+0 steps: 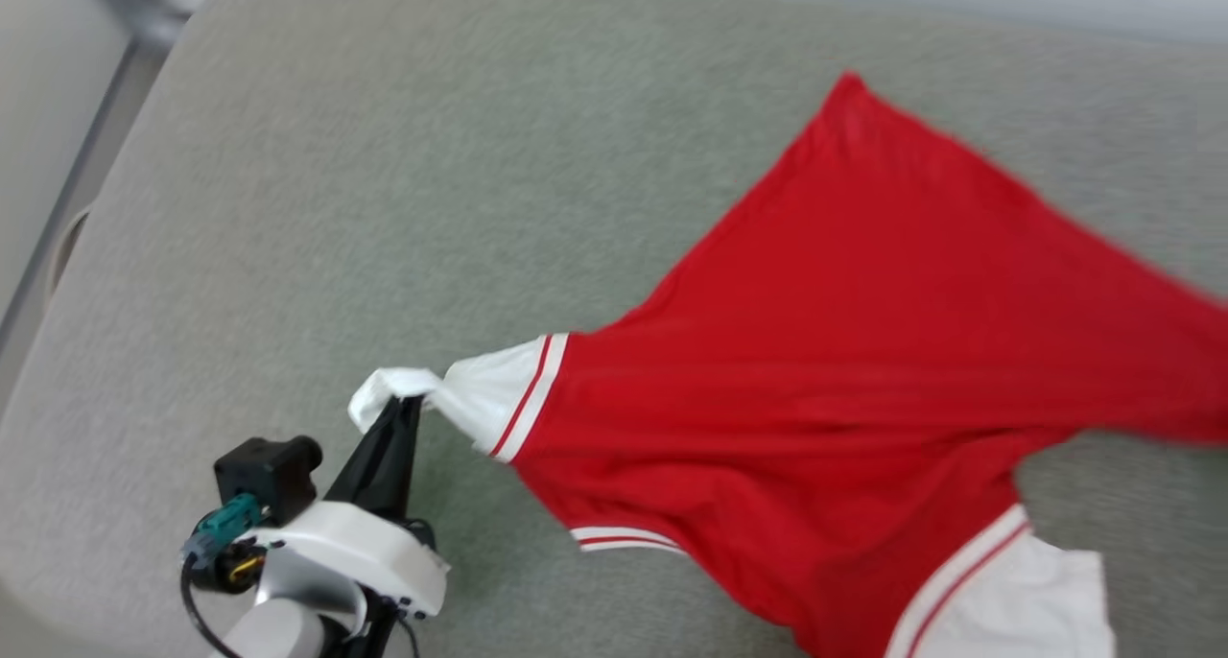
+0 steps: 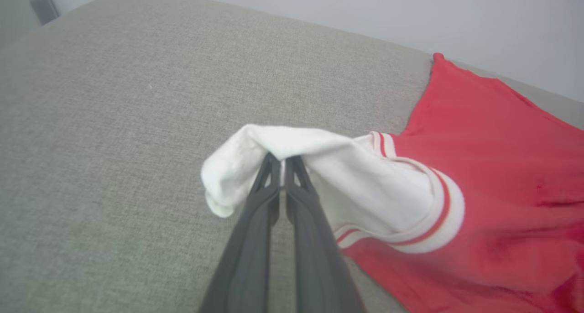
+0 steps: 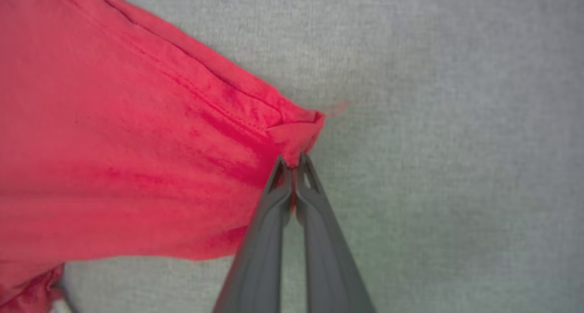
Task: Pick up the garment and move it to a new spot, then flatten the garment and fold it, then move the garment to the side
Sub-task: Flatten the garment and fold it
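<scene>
The garment (image 1: 844,370), a red jersey T-shirt with white sleeves and red-and-white striped trim, lies spread over the grey cushion, plain red side up. My left gripper (image 1: 408,404) is shut on the end of one white sleeve (image 2: 319,167), pulling it out to the left. In the right wrist view my right gripper (image 3: 293,160) is shut on a red hem corner (image 3: 296,126) of the garment (image 3: 114,144). A second white sleeve (image 1: 1027,600) lies at the lower right of the head view.
The grey fabric cushion (image 1: 432,207) stretches wide to the left and behind the shirt. Its rounded left edge (image 1: 86,236) drops toward a pale floor, and a pale wall (image 2: 365,12) runs behind it.
</scene>
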